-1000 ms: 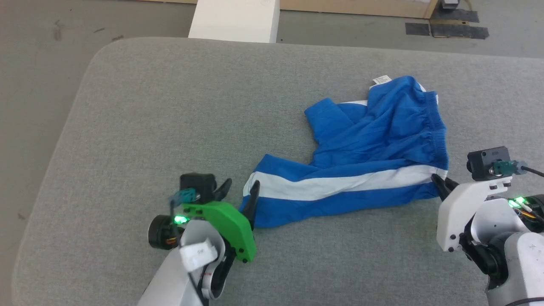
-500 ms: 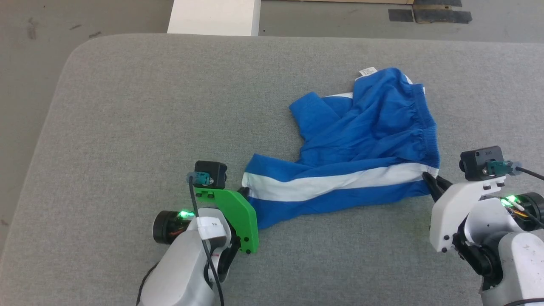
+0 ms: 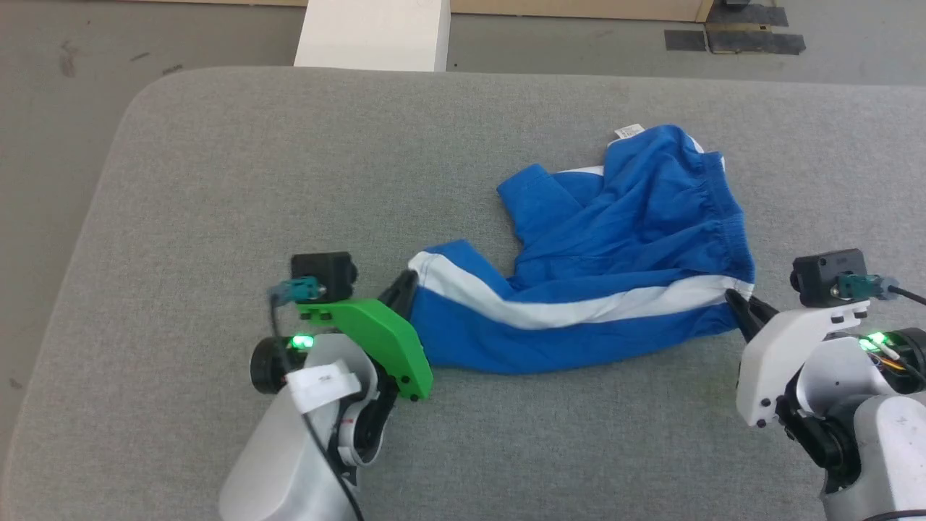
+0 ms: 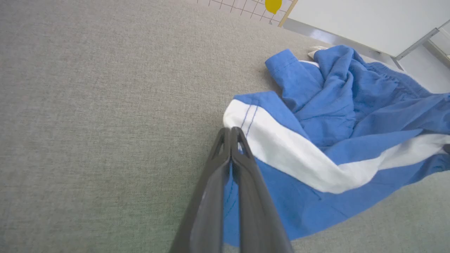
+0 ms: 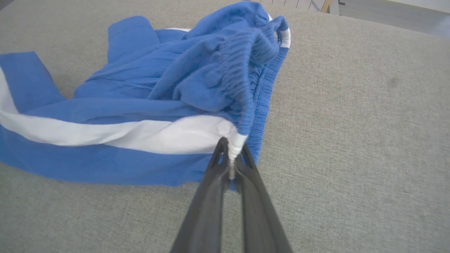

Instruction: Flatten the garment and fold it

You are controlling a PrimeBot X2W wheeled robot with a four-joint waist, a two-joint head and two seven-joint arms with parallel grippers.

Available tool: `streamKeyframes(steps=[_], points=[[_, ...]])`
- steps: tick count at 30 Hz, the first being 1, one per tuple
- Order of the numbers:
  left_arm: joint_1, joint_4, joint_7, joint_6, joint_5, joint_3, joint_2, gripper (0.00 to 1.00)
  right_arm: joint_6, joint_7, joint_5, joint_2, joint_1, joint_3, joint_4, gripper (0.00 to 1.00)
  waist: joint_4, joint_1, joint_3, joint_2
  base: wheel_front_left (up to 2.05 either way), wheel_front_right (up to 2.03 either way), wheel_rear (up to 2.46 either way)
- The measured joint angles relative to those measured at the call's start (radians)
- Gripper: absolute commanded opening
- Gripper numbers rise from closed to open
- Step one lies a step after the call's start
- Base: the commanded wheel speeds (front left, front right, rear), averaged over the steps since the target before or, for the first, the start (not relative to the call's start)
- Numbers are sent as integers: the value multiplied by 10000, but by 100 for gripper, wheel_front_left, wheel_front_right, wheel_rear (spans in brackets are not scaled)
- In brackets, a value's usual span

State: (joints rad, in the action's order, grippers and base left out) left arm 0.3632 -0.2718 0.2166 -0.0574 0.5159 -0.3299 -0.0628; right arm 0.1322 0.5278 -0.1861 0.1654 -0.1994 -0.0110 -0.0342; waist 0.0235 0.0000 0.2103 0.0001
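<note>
Bright blue garment (image 3: 622, 239) with white stripe, on grey table (image 3: 289, 166)

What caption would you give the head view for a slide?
Crumpled blue shorts on a grey table, left gripper pinching a leg hem, right gripper pinching the waistband.

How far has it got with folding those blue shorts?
Early days. Done: the left fingers pinch the leg hem, and the right fingers pinch the waistband end of the shorts. In hand: the white-striped edge is held between them. Left: the rest lies crumpled on the table with one leg folded over, so both flattening and folding are yet to come.
</note>
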Motion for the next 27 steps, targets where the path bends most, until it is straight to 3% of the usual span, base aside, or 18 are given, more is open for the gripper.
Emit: streamKeyframes(steps=[11, 16, 21, 27], points=[[-1001, 2059, -211, -151, 257, 215, -136, 0, 0, -88, -219, -86, 116, -293, 190, 0, 151, 0, -187, 0, 0, 0, 0], [-825, 2661, -255, -33, 594, 378, -138, 0, -2, -144, -1212, -362, -140, -516, 518, 0, 145, 0, -221, 0, 0, 0, 0], [936, 2673, -88, 571, 1367, 800, -171, 0, -2, 313, -2575, -293, -1949, -698, 890, 0, 112, 0, -138, 0, 0, 0, 0], [4193, 1555, 251, 911, 1220, 1174, -713, 0, -2, 1041, -3373, 50, -5185, -825, 556, 0, -31, 0, 148, 0, 0, 0, 0]])
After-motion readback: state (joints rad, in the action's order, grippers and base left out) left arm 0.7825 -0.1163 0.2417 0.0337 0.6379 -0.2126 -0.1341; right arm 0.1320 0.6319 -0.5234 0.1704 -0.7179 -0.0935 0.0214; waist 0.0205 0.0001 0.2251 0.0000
